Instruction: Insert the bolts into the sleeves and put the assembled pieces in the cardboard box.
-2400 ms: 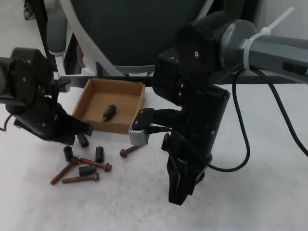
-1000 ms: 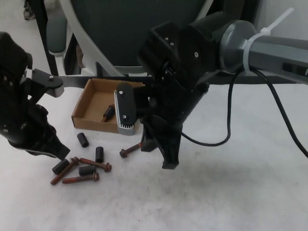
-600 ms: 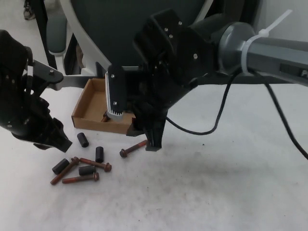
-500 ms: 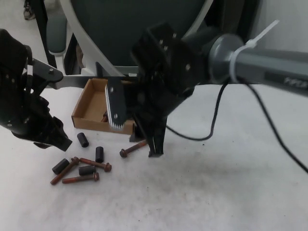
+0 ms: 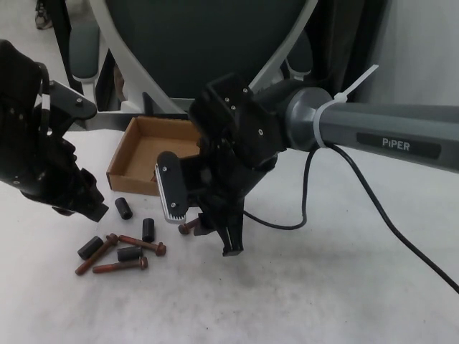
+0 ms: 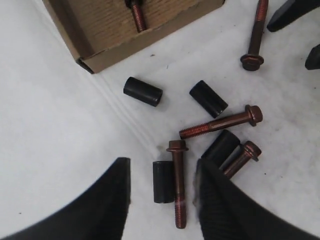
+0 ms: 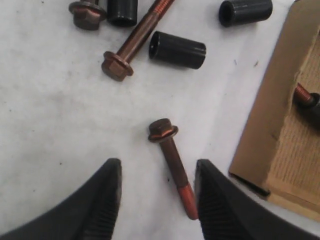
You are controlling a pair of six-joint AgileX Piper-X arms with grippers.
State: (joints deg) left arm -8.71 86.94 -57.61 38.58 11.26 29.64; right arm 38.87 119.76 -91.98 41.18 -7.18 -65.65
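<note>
Right gripper: fingers standing open, straddling the lone bolt.
Lone bolt: lying flat on the counter, just beside the cardboard box.
Left gripper: fingers open, hovering over loose bolts and sleeves.
Assembled piece: lying inside the box.
Handling: likely going well by descending squarely, closing across the shank, and avoiding the box wall.

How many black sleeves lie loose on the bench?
4 sleeves: one near the cardboard box corner, one next to it, two among the bolts. Others may be hidden.
</note>
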